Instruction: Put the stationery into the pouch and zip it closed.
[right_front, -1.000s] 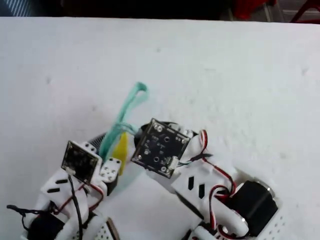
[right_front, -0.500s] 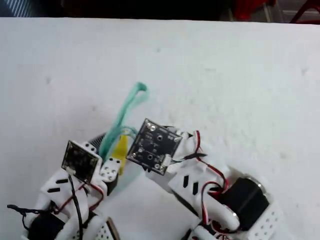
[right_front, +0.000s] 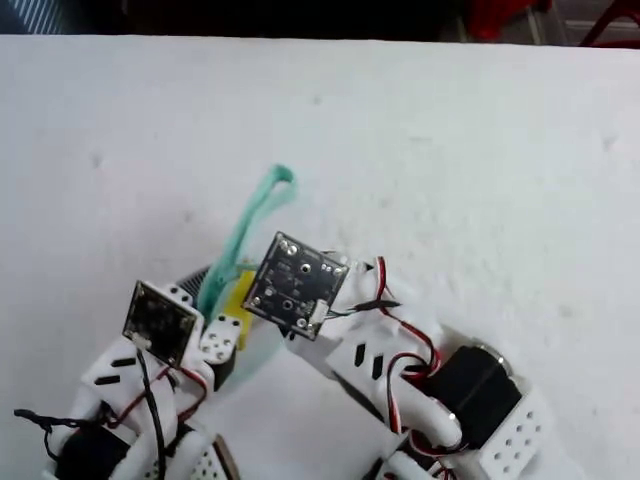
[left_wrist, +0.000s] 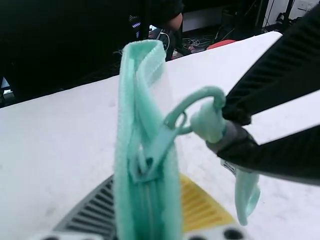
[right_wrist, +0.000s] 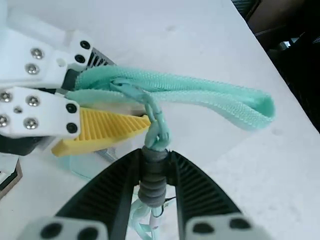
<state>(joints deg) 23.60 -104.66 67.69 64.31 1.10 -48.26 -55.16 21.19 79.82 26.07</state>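
The mint-green pouch (right_front: 250, 215) stands on edge as a narrow strip on the white table. My left gripper (left_wrist: 147, 225) is shut on the pouch's near end (left_wrist: 145, 195), with a yellow finger (left_wrist: 200, 210) on one side and a grey ribbed one (left_wrist: 92, 220) on the other. The zipper slider (left_wrist: 156, 147) sits on the top edge, close to that grip. A mint cord loop (right_wrist: 156, 127) runs from the slider to a grey toggle (right_wrist: 154, 175). My right gripper (right_wrist: 154, 172) is shut on that toggle with its black fingers (left_wrist: 272, 95). The pouch's contents are hidden.
The pouch's far end (right_wrist: 255, 107) points toward the table's middle. Both arms (right_front: 400, 380) crowd the near edge of the table (right_front: 450, 150), with the left wrist camera (right_front: 160, 320) beside the right one (right_front: 293, 285). A dark room lies beyond the far edge.
The right arm has shifted left toward the left gripper, still holding the zipper pull. The left arm and the pouch's far end have stayed in place.
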